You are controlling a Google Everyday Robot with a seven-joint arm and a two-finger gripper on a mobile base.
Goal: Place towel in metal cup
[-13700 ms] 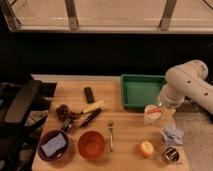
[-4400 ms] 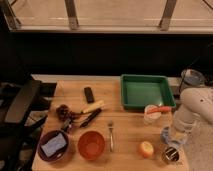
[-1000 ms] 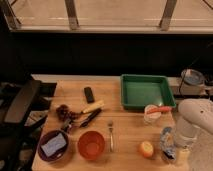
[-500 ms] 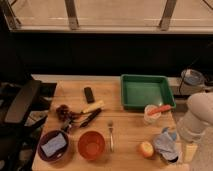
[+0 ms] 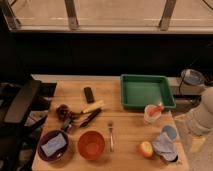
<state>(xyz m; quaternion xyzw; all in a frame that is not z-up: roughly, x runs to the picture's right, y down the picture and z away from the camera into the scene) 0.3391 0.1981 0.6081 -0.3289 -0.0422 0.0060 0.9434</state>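
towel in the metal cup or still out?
In. The towel sits bunched in the metal cup, spilling above its rim. Gripper is partly visible at the right edge.

I look down on a wooden tabletop [image 5: 125, 127]. At its far right, a green tray [image 5: 146, 91] sits empty. Near the right front corner, a pale blue towel [image 5: 162, 143] sits bunched on top of the metal cup [image 5: 170, 157], beside a peach-coloured fruit [image 5: 145, 148]. My arm's gripper [image 5: 181, 131] is just right of the towel. A red bowl [image 5: 91, 144] and a fork [image 5: 110, 135] lie mid-front.
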